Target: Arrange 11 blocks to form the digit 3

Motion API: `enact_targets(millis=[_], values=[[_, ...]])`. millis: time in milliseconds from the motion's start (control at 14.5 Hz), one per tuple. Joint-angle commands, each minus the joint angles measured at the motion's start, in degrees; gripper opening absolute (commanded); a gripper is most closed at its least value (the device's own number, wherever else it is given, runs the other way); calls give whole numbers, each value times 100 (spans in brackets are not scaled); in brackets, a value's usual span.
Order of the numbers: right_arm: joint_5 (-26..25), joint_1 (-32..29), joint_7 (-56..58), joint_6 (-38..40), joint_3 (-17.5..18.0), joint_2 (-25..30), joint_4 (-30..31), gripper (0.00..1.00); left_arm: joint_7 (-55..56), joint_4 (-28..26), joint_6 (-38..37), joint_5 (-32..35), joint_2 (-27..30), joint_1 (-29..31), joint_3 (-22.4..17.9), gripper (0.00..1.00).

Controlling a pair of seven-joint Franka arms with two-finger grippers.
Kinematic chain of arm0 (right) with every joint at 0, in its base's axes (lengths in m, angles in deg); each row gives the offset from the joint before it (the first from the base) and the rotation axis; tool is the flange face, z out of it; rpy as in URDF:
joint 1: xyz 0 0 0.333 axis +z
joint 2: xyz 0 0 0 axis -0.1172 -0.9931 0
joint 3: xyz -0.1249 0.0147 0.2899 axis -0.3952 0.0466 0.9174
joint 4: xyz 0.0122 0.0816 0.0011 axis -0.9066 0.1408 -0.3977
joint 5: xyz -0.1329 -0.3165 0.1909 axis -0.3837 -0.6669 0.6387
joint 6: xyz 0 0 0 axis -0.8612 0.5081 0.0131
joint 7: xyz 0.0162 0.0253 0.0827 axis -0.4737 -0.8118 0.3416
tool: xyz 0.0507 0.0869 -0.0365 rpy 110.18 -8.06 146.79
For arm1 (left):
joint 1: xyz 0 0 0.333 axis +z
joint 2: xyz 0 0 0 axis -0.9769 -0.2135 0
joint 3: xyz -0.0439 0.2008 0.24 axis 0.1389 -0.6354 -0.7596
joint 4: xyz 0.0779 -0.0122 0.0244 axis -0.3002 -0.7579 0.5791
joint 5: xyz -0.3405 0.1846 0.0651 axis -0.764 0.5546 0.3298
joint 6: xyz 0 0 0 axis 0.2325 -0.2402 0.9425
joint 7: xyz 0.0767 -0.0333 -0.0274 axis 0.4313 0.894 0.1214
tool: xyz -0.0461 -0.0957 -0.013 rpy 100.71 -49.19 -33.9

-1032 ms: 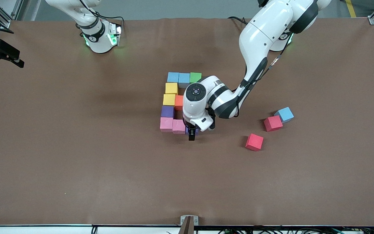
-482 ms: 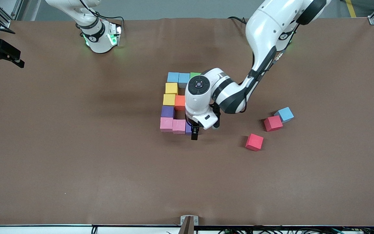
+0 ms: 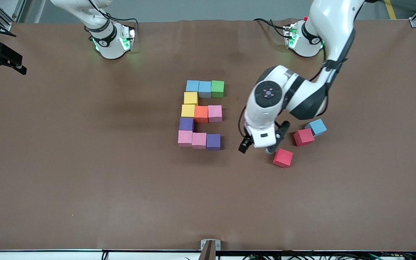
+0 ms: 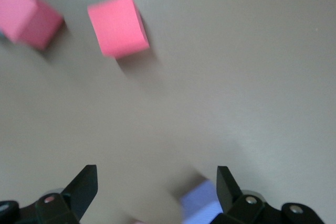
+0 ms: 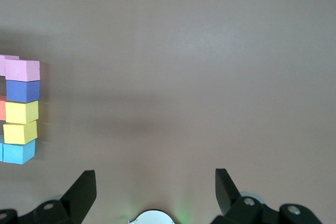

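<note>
Change: left hand (image 3: 262, 144) has left the purple block (image 3: 213, 141), swung toward the red cubes (image 3: 283, 157).
Left hand: empty, fingers spread, over desk (image 3: 85, 162).
Right hand (image 5: 152, 192): spread, waiting.
Digit 3 (image 3: 200, 114): mid-desk, all cubes touching.

blocks (image 3: 201, 114): 11 (digit 3) | red cubes (image 3: 283, 157): 2 | stray blue cube (image 3: 317, 127): 1

Both arms empty-handed

Left gripper (image 3: 262, 144) hangs well above the table, jaws wide, arm bent at the elbow; right gripper (image 5: 152, 192) waits, jaws spread (apparently near its base).
</note>
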State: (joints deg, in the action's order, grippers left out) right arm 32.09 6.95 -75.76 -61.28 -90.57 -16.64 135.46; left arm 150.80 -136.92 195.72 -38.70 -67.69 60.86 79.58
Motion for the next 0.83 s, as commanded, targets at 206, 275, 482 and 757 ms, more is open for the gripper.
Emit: enact_targets(millis=[206,275,482,757], values=[[-70,31,74,23,-14,84,55,100,-4329,-470,-785,-311,874,906,48,100],[-70,31,74,23,-14,84,55,100,-4919,-479,-802,-320,971,1151,48,100],[-61,31,74,14,-14,75,55,100,-5774,-68,-1503,-663,1234,1758,48,100],[-61,40,83,14,-6,75,47,100,-7311,5,-2093,-716,1963,2435,48,100]])
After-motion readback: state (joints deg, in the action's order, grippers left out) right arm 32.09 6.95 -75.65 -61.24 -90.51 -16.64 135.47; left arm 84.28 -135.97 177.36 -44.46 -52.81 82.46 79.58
